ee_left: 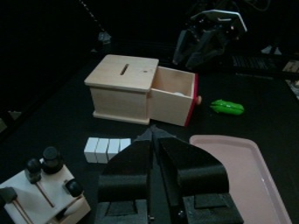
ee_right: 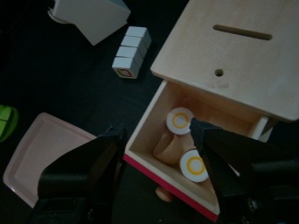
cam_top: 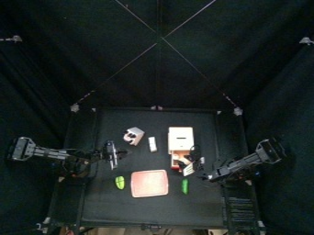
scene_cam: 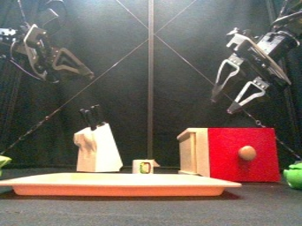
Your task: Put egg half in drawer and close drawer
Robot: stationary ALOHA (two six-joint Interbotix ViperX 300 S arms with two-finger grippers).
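Note:
The drawer (ee_right: 233, 52) is a cream wooden cabinet with a slot in its top, and its tray is pulled out. The tray has a red front (scene_cam: 248, 152) with a round knob. Two egg halves with yellow yolks (ee_right: 180, 120) (ee_right: 195, 164) lie inside the tray. My right gripper (ee_right: 162, 133) hangs open and empty just above the open tray. It shows high at the right in the front view (scene_cam: 242, 84). My left gripper (ee_left: 155, 136) is shut and empty, raised to the left of the cabinet (ee_left: 122, 87). The cabinet stands right of centre in the top view (cam_top: 182, 138).
A flat pink board (scene_cam: 118, 184) lies at the table's front. A white knife block (scene_cam: 97, 146) and a row of small white blocks (ee_right: 131, 51) stand left of the cabinet. Green items lie on either side of the board (cam_top: 119, 184) (cam_top: 185, 185).

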